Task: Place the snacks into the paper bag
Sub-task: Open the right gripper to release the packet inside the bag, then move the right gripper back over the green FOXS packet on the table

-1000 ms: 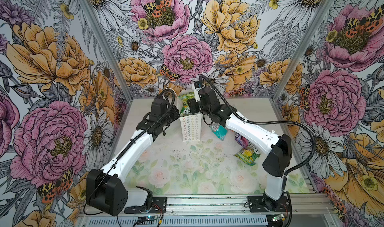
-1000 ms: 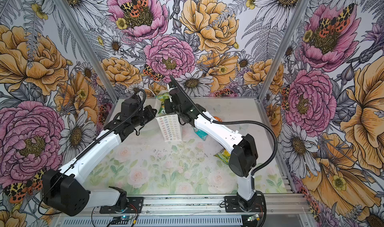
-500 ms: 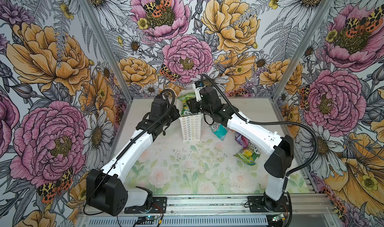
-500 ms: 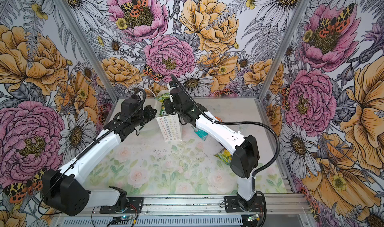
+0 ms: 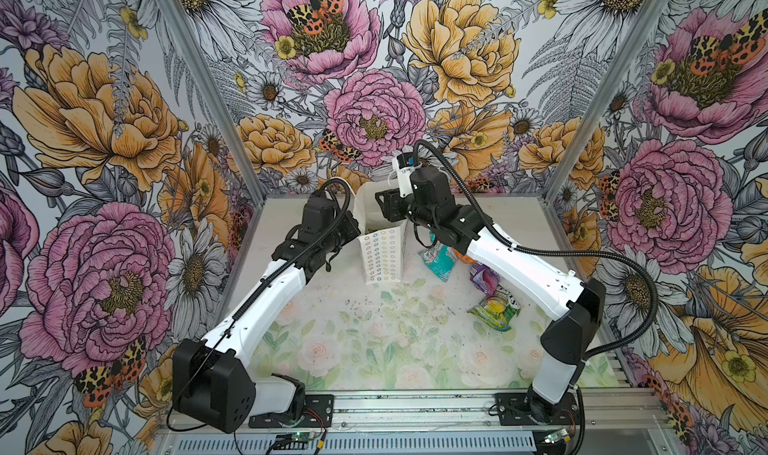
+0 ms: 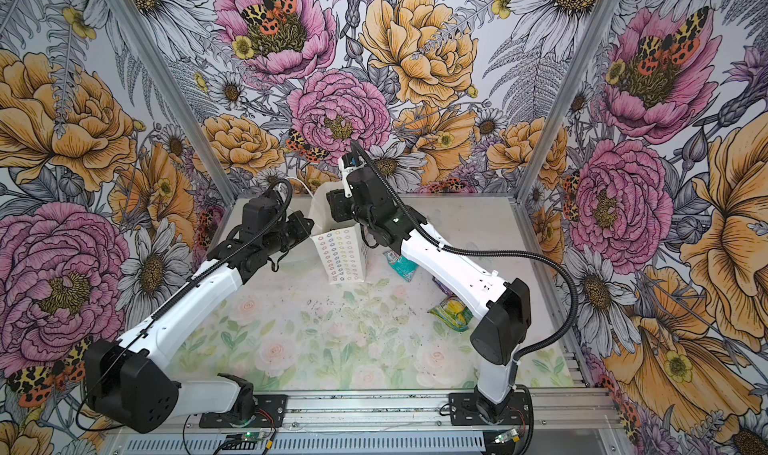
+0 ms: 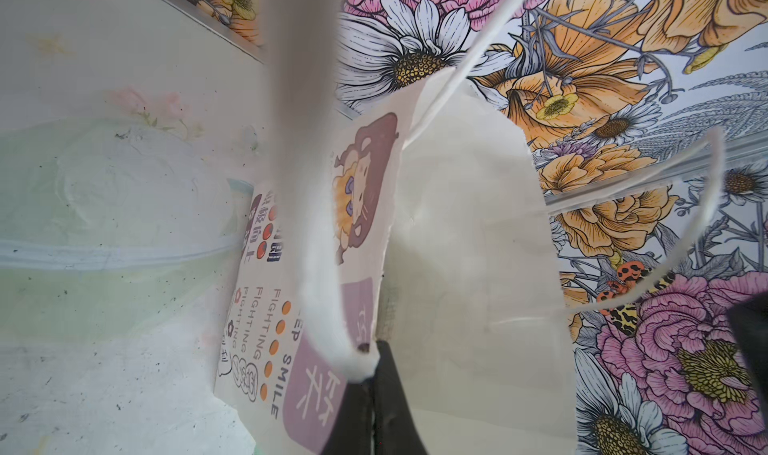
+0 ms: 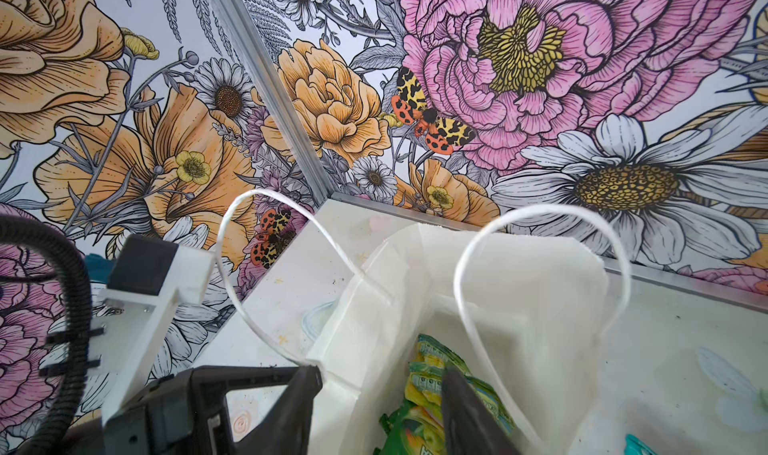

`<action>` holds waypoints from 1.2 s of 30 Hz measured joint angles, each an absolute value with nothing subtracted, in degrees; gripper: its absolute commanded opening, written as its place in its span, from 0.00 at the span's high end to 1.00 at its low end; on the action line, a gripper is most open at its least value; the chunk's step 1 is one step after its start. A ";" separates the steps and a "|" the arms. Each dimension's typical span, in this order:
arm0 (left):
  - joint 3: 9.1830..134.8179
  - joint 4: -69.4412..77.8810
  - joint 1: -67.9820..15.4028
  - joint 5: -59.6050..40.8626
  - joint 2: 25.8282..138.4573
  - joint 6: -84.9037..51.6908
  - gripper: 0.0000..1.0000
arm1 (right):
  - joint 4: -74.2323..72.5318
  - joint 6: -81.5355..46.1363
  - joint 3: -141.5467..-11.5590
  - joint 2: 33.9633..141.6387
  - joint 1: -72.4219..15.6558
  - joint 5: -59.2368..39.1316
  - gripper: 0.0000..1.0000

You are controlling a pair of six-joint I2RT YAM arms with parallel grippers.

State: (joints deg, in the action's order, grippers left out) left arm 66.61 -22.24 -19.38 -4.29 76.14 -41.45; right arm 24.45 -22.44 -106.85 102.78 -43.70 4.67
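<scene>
Surface with a pale rose print (image 5: 374, 349) carries everything, and flowered walls (image 5: 104, 120) close it on three sides. White paper bag (image 5: 384, 257) (image 6: 343, 257) stands upright near the back of the surface, in the middle, between the two arms, in both top views. Its front side shows rows of small coloured rings, and its mouth is open.

The left gripper (image 7: 374, 365) is closed. Its two black fingers pinch the upper edge of the bag (image 7: 457, 245) just where one string handle (image 7: 316, 224) is fixed. In a top view this gripper (image 5: 351, 230) touches the left edge of the bag.

The right gripper (image 8: 380, 407) hangs over the mouth of the bag (image 8: 519, 307) with its fingers clearly apart, and they grip nothing. One finger (image 8: 461, 407) is over the inside, and the other is beside the near corner of the bag.

Inside the bag lie two snacks: a yellow-green packet (image 8: 432, 369) and under it a darker green packet (image 8: 405, 430). Four more snacks lie on the surface to the right of the bag. The teal packet (image 5: 438, 259) (image 6: 401, 266) is near the bag, not touching it. The orange packet (image 5: 464, 259) and the purple packet (image 5: 482, 276) are partly hidden under the right arm. The second yellow-green packet (image 5: 496, 307) (image 6: 453, 311) lies more to the front, well apart from the bag.
</scene>
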 measured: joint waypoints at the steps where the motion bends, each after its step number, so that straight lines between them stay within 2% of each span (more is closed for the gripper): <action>1: 66.61 -22.24 -19.38 -4.29 76.18 -41.45 1.00 | 24.47 -22.37 -106.85 102.74 -43.70 4.67 0.57; 9: 66.72 -22.24 -19.35 -4.29 76.40 -41.43 1.00 | 26.41 -20.91 -106.54 99.46 -43.68 4.71 0.52; 19: 67.55 -22.90 -19.20 -4.29 76.62 -40.99 1.00 | 34.83 -20.21 -104.97 91.64 -40.75 4.93 0.34; 27: 68.40 -22.87 -18.98 -4.45 77.87 -40.51 1.00 | 41.25 -22.63 -94.26 81.95 -36.29 5.45 0.28; 36: 68.60 -22.85 -18.87 -4.54 78.17 -40.34 1.00 | 48.84 -30.98 -79.66 70.59 -32.71 7.73 0.26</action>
State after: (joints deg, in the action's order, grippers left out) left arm 68.60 -22.85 -18.87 -4.54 78.17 -40.34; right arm 48.84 -30.98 -79.66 70.59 -32.71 7.73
